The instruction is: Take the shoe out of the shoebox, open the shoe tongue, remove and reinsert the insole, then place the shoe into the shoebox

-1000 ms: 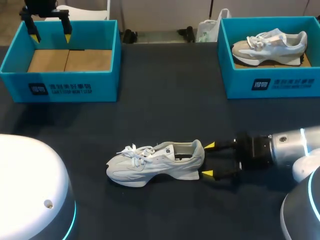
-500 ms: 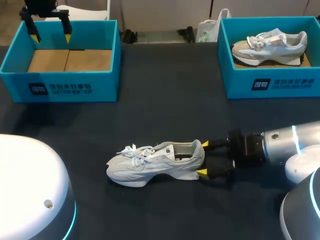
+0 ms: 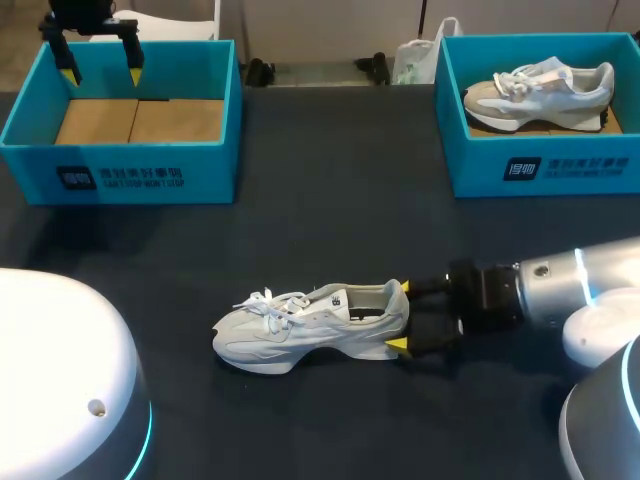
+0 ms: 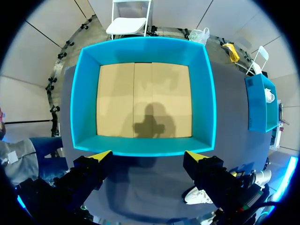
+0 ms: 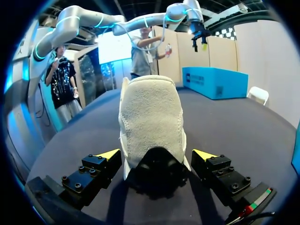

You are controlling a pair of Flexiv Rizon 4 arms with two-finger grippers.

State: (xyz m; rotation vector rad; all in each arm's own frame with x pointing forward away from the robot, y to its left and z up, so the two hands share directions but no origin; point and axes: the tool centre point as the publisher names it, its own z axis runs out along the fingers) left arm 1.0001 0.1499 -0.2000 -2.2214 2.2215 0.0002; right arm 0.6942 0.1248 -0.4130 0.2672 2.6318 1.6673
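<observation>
The grey shoe is standing on its sole on the dark counter, out of both boxes, with its toe and laces pointing toward my left and its heel facing my right arm. The right fingers are standing wide apart and reaching in level with the counter, straddling the heel: in the head view one yellow tip is sitting at the heel collar and the other at the rear of the sole. In the right wrist view the shoe is filling the space ahead, heel first, and the right fingers are flanking it from both sides, each tip just beside the suede. Whether either tip is actually touching the heel I cannot tell, and nothing is being clamped. The left fingers are hanging well apart above the near side of the left shoebox, holding nothing. In the left wrist view the left fingers are also spread, looking straight down into the left shoebox, whose tan cardboard floor is showing only their shadow. Across the counter, the right shoebox is holding a second shoe, standing on its sole with its toe toward the left.
</observation>
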